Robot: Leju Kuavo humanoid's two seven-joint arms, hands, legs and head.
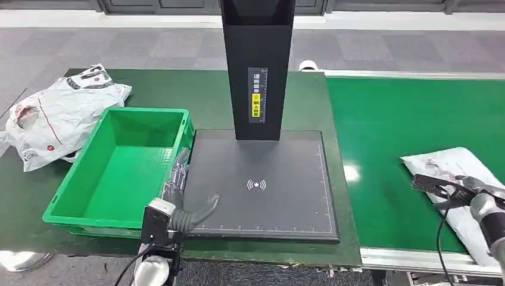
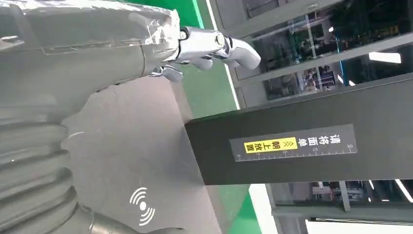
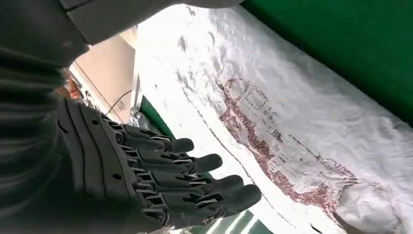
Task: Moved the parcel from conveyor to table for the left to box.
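Observation:
A white plastic parcel (image 1: 461, 196) with red print lies on the green conveyor belt (image 1: 393, 137) at the right. My right hand (image 1: 443, 187) hovers over its near end with fingers spread; the right wrist view shows the dark fingers (image 3: 195, 180) apart just above the parcel (image 3: 292, 131), holding nothing. My left hand (image 1: 181, 205) rests at the left edge of the black scanner pad (image 1: 262, 185), beside the green box (image 1: 122, 173), fingers apart and empty; its silver fingers (image 2: 214, 46) show in the left wrist view.
The green box is empty. Behind it, at the table's far left, lies another white parcel (image 1: 56, 116). A black scanner column (image 1: 258, 65) rises from the back of the pad. The table's front edge runs just below the pad.

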